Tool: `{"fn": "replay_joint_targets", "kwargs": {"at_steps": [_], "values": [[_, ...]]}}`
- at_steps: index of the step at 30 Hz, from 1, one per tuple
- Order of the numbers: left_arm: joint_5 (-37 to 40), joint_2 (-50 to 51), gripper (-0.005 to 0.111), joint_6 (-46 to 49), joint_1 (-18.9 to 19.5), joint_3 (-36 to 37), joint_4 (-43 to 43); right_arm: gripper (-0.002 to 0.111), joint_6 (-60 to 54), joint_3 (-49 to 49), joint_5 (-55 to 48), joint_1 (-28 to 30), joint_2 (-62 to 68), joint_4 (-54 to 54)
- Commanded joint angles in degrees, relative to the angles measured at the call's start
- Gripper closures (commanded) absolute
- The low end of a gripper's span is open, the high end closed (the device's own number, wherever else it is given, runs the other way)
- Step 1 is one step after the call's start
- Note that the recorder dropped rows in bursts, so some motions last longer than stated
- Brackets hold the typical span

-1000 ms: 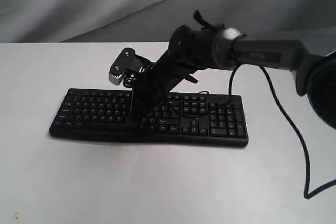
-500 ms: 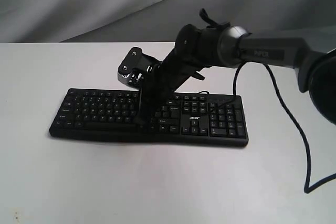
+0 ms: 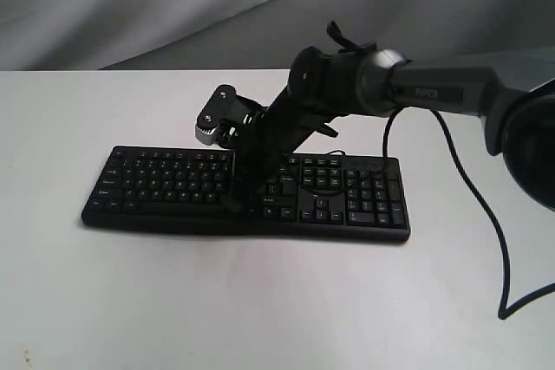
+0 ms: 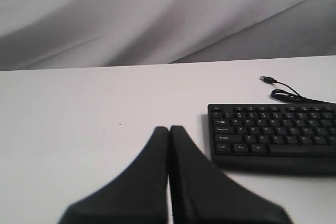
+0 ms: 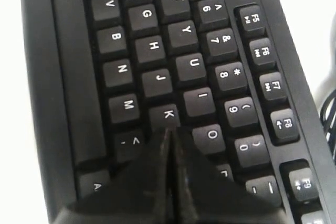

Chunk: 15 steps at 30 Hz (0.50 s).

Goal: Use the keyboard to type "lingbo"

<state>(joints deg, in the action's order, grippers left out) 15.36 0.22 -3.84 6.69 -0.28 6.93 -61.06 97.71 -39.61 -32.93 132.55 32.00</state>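
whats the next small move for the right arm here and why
Likely lower the right gripper straight down to press. Its jaws are shut into one point, and in the right wrist view that point sits just past the K key on the keyboard, where L, the first letter, should lie hidden beneath it.

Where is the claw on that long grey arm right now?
In the exterior view the right claw is at the middle of the keyboard; its wrist view shows the closed tips by the K key.
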Motion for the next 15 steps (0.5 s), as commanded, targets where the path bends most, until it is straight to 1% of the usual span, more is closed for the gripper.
{"fn": "replay_joint_targets", "kwargs": {"at_steps": [1,11,15], "values": [[-0.3,-0.2,0.106,-0.1,-0.3,0.3,-0.2,0.108,-0.1,0.3,0.4,0.3,-0.1,-0.3],[-0.3,-0.2,0.106,-0.1,-0.3,0.3,-0.2,0.108,-0.1,0.3,0.5,0.4,1.6,-0.3],[-0.3,-0.2,0.106,-0.1,-0.3,0.3,-0.2,0.108,-0.1,0.3,1.6,0.4,-0.3,-0.3]]}}
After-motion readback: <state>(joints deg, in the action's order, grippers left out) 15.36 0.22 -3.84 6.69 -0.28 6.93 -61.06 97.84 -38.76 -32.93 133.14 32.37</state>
